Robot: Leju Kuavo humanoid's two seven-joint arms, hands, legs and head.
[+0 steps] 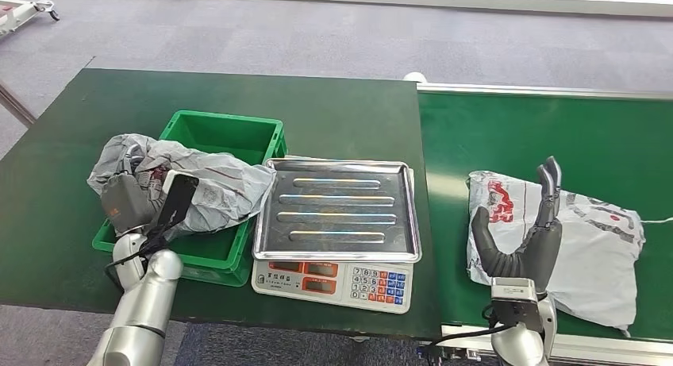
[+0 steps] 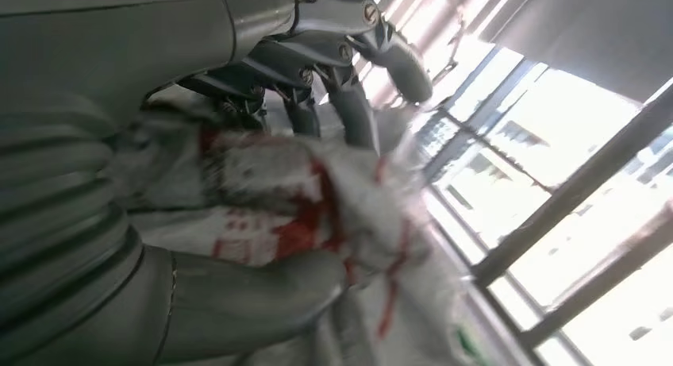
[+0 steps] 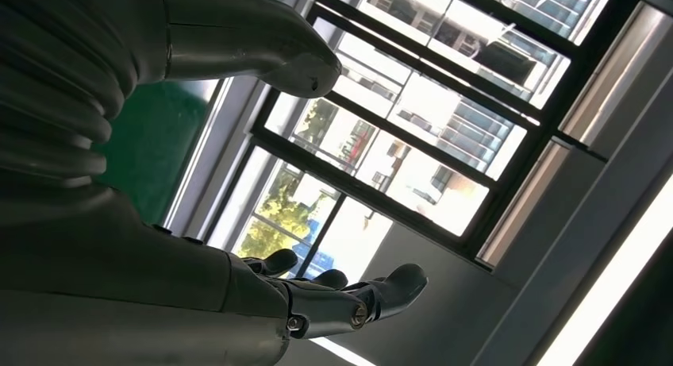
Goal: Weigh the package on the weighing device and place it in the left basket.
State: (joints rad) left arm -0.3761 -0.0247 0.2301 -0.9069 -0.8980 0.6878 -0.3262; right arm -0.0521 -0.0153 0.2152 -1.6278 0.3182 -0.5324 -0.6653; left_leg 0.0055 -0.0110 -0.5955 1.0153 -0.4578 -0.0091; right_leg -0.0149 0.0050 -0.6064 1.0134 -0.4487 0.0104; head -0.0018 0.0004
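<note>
Grey crinkled plastic fills my left hand (image 1: 127, 201): I'm letting go of the package (image 1: 208, 183) over the green basket (image 1: 226, 140), fingers (image 2: 349, 104) and thumb still in its folds, red print blurred in the wrist view. Much of that hand is buried under the bag, and I can't tell whether the package touches the basket floor. Beside it on the table (image 1: 333, 112) the scale (image 1: 337, 223) sits with a bare steel tray. My right hand (image 1: 528, 239) is spread, holding nothing, raised above a second package (image 1: 595, 247) on the conveyor (image 1: 555, 136).

Bright, even light; glare on scale tray (image 1: 337, 209); left wrist view blurry.
</note>
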